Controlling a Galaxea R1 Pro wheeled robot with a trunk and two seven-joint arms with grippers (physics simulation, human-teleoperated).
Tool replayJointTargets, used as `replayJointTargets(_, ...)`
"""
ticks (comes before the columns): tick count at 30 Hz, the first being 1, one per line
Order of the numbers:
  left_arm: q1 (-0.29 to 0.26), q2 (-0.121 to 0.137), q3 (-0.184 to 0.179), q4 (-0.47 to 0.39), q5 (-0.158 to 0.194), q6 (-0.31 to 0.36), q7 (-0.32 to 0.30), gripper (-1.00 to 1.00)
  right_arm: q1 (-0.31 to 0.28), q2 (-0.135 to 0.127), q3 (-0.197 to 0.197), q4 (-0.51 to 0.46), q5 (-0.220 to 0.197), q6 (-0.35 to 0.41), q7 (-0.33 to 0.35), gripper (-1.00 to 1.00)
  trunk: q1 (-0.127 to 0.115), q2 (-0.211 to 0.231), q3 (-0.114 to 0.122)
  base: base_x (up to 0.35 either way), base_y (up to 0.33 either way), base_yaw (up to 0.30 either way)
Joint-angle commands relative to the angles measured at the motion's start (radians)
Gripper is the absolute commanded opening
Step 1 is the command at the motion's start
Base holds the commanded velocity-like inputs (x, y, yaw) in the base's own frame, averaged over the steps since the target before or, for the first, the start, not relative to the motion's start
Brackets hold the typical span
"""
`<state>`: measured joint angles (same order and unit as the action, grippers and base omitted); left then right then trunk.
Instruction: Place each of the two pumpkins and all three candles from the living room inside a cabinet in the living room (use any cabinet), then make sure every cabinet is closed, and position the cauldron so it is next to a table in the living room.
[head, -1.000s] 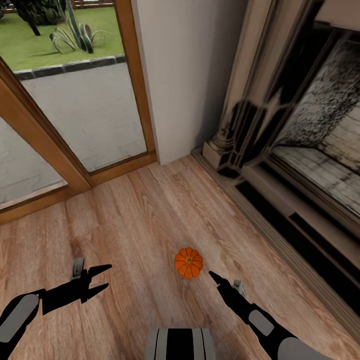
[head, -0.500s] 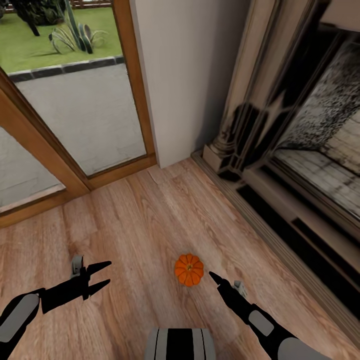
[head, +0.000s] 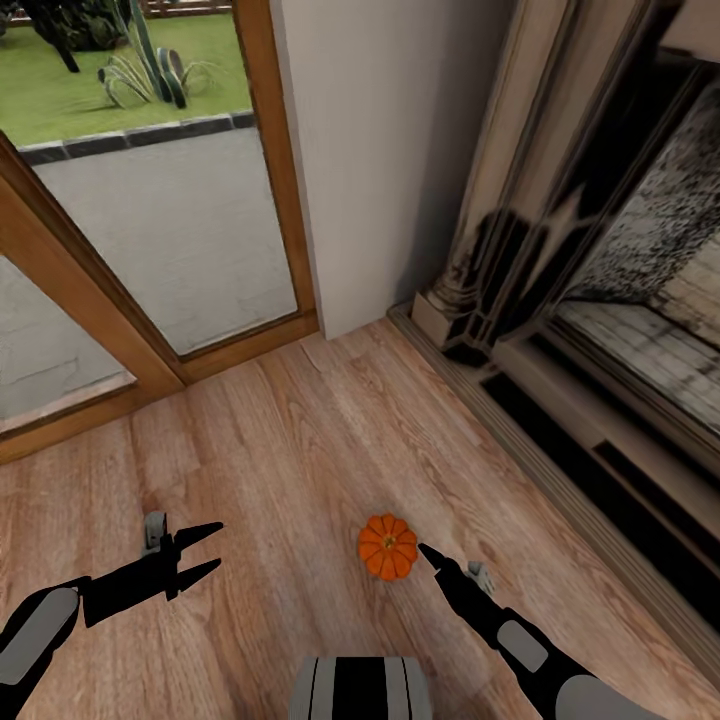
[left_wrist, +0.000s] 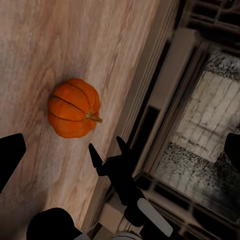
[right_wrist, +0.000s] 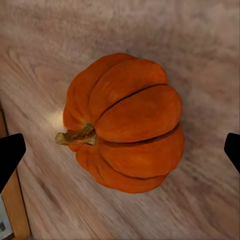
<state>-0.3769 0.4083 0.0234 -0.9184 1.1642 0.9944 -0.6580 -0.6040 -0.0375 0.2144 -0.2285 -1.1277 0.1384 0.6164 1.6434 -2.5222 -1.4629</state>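
Note:
One small orange pumpkin (head: 388, 547) sits on the wooden floor; its ribs and stem show close up in the right wrist view (right_wrist: 127, 122). My right gripper (head: 428, 553) hangs open just right of it, tips a short way off and not touching. In the right wrist view the fingertips (right_wrist: 10, 152) stand wide at either side of the pumpkin. The left wrist view takes in the pumpkin (left_wrist: 74, 107) and the open right gripper (left_wrist: 106, 147) beside it. My left gripper (head: 218, 545) is open and empty, well to the pumpkin's left. Candles, cabinet, table and cauldron are out of view.
A dark fireplace (head: 620, 260) with a raised hearth step (head: 560, 470) runs along the right. A white wall corner (head: 370, 160) stands ahead. Left of it is a wood-framed glass door (head: 150, 230) onto a patio. Bare floorboards (head: 280, 450) lie between.
The whole view has shifted a little as the camera moved. The pumpkin now sits lower in the picture and closer to my right gripper's tips. Both grippers stay open.

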Motion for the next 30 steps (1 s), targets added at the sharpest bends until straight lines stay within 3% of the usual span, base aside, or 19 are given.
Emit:
replayJointTargets(1,-0.001,0.0,0.001,0.0,-0.003,0.004,-0.004,1.0,0.0,-0.001,0.005,0.0,-0.011,0.006,0.001,1.0,0.0,0.0,-0.001,0.0,0.145,0.0)
replayJointTargets(30,-0.001,0.0,-0.019,0.001,-0.003,0.004,-0.005,1.0,0.0,-0.008,0.005,0.002,-0.011,0.006,-0.005,1.0,0.0,0.0,-0.001,0.059,0.046,0.0)
